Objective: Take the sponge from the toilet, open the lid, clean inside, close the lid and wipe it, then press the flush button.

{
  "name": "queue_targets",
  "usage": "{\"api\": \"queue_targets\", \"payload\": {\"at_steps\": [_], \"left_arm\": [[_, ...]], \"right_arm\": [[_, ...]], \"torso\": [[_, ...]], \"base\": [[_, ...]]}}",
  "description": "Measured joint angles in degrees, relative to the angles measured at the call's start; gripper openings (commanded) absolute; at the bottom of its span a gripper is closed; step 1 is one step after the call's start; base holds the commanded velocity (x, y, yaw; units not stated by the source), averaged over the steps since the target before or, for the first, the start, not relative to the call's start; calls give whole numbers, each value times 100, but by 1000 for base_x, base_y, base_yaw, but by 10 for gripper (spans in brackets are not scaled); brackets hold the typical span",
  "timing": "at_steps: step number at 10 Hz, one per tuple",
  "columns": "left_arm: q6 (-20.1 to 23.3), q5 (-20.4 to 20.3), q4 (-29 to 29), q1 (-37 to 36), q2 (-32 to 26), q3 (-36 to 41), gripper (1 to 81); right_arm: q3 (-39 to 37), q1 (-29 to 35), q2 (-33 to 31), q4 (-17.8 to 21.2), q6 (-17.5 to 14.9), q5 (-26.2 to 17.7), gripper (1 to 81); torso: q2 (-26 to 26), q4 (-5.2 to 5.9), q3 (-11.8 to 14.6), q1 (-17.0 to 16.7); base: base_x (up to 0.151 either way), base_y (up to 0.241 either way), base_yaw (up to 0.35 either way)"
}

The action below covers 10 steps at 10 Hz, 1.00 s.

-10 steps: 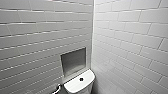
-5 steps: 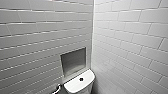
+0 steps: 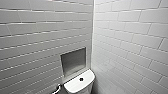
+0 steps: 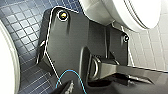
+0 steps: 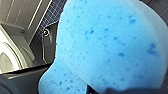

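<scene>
A: The sponge (image 5: 107, 47) is seen huge and bright blue in the right wrist view; it is pinched by the right claw (image 5: 117, 90), whose dark tip is glimpsed at the sponge's edge; dark blue floor tiles (image 5: 53, 15) are made out behind it.

B: The toilet (image 3: 77, 85) is caught low in the head view; its flat white top is framed against the corner where two tiled walls (image 3: 130, 37) meet; the flush button (image 3: 81, 79) is set in the middle of that top, small, round and dark.

A: A recessed niche (image 3: 73, 61) is noted in the wall just above the tank; its inside is shown grey.

B: In the left wrist view the toilet's white curved bowl is seen above small blue floor tiles; pale wall tiles are seen beside it; a thin blue cable (image 4: 71, 75) is looped against the robot's dark plate.

A: And the left claw?

B: Whether it is spread or pressed together cannot be told.
</scene>
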Motion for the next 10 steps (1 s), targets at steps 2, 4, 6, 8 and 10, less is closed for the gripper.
{"api": "queue_targets", "payload": {"at_steps": [2,4,6,8,10], "left_arm": [[46,-297,-384,85,-78,2,811],[483,-295,-446,133,-98,2,811],[1230,121,-900,179,-41,2,811],[2330,981,-1903,354,210,2,811],[3547,1725,-2983,400,557,35,811]], "right_arm": [[-2,0,-7,28,0,-2,10],[-2,46,-9,96,0,-5,10],[-2,50,-9,102,0,-2,10],[-2,61,-9,105,0,-6,10],[0,63,-11,107,0,-6,10]], "torso": [[0,0,0,0],[0,0,0,0],[0,0,0,0],[0,0,0,0],[0,0,0,0]], "base": [[0,0,0],[0,0,0],[0,0,0],[0,0,0],[0,0,0]]}}
